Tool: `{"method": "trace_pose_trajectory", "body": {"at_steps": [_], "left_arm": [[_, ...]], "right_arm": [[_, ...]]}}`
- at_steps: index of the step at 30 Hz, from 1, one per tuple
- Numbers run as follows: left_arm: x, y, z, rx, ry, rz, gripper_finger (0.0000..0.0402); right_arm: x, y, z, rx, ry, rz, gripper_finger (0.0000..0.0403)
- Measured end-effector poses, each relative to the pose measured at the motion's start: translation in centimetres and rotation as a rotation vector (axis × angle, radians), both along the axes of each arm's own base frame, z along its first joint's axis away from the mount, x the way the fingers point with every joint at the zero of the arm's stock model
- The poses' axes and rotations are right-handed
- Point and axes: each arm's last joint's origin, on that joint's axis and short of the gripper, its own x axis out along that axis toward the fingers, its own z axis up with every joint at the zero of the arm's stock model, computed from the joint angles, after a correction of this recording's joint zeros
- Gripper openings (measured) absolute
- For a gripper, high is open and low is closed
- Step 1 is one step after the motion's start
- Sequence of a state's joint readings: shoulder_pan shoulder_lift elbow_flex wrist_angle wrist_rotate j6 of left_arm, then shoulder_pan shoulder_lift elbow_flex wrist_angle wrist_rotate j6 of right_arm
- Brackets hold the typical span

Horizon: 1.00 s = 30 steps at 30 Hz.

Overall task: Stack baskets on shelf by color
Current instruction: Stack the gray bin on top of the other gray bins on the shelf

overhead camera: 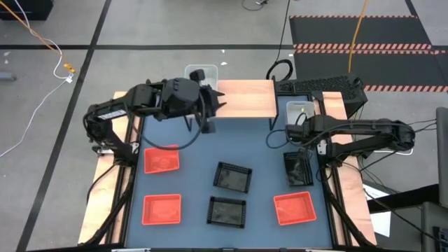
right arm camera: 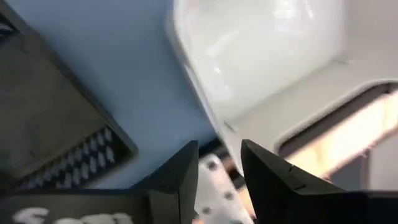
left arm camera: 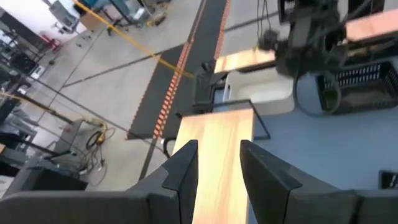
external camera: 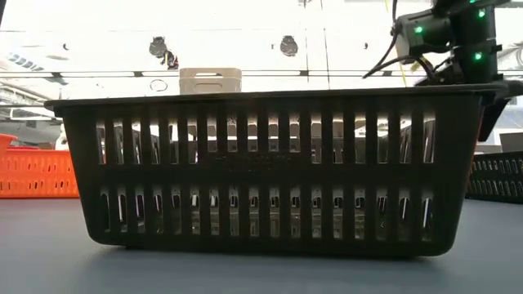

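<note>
The wooden shelf [overhead camera: 241, 98] stands at the table's far edge. One white basket [overhead camera: 201, 71] is at its far left corner, another [overhead camera: 301, 110] on the table right of it. My left gripper [overhead camera: 218, 99] hovers open and empty over the shelf's left end [left arm camera: 217, 143]. My right gripper [overhead camera: 289, 131] is open at the near right corner of the right white basket [right arm camera: 261, 56]; I cannot tell whether it touches it. Three red baskets [overhead camera: 162, 160] [overhead camera: 162, 208] [overhead camera: 294, 208] and three black ones [overhead camera: 232, 176] [overhead camera: 227, 211] [overhead camera: 299, 168] rest on the blue mat.
In the low view a black basket [external camera: 270, 171] fills the foreground, with a red one [external camera: 37, 171] to its left and another black one [external camera: 498, 175] to its right. A large black block with a bumpy top lies beyond the shelf's right end. Bare mat lies between the shelf and the baskets.
</note>
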<state>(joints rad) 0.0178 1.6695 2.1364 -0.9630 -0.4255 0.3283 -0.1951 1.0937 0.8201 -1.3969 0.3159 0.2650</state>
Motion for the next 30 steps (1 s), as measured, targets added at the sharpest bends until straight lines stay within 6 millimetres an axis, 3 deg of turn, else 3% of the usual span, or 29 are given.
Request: {"method": "trace_pose_trajectory", "body": {"at_steps": [5, 12, 18, 24, 30], "left_arm": [[-0.3, 0.6, -0.1, 0.003, 0.023, 0.023, 0.0122], [-0.8, 2.5, -0.5, 0.002, 0.079, 0.084, 0.0122], [-1.0, 4.0, -0.6, -0.005, 0.079, 0.134, 0.0122], [-1.3, 5.1, -0.6, -0.006, 0.080, 0.171, 0.0122], [-1.2, 5.7, -0.9, 0.001, 0.112, 0.179, 0.0122]], "right_arm": [[-0.1, -0.1, 0.5, -0.012, 0.038, 0.013, 0.0123], [0.7, -0.8, -0.6, 0.012, 0.127, -0.023, 0.0160], [1.5, -1.4, -1.8, 0.065, 0.205, -0.049, 0.0162], [2.0, -2.1, -2.7, 0.080, 0.261, -0.086, 0.0126], [2.4, -2.5, -3.0, 0.079, 0.223, -0.093, 0.0036]]}}
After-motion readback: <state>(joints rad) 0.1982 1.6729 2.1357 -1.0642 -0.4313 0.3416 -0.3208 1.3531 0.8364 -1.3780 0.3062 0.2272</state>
